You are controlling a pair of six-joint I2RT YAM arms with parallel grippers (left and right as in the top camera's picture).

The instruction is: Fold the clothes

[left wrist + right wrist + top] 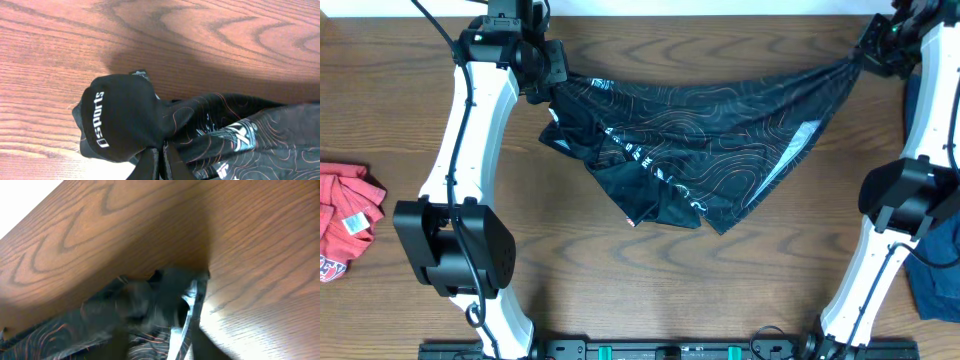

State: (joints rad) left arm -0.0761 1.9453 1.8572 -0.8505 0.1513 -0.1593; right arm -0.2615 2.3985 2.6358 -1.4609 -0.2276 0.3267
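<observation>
Jersey [125, 120] fills the lower half of my left wrist view: a black bundle with white "sports" lettering bulging toward the lens, and thin orange contour lines running off to the lower right. Left gripper [162, 159] sits at the bottom edge with its jaws pressed together and cloth pinched between them, so that's a firm hold on the jersey. Wood-grain table [200, 30] spreads across the top of the frame behind it, with the bundle's shadow on it.

Right wrist view is blurrier. Dark cloth is bunched at lower middle, with a pale grey strip hanging down its right side and table beyond.

Over to the overhead, bottom of frame first. Red shirt [345, 220] lies crumpled at the left edge, well apart from the jersey. Blue shirt [935, 270] is at the right edge, partly behind my right arm. Further up, the jersey stretches across the upper middle, its lower folds sagging toward frame centre. The upper left end is bunched in the left gripper. The other end narrows to a tip that reaches the right gripper [865, 55] in the upper right corner. Cloth meets it there, but I can't tell whether those jaws are clamped or parted.
</observation>
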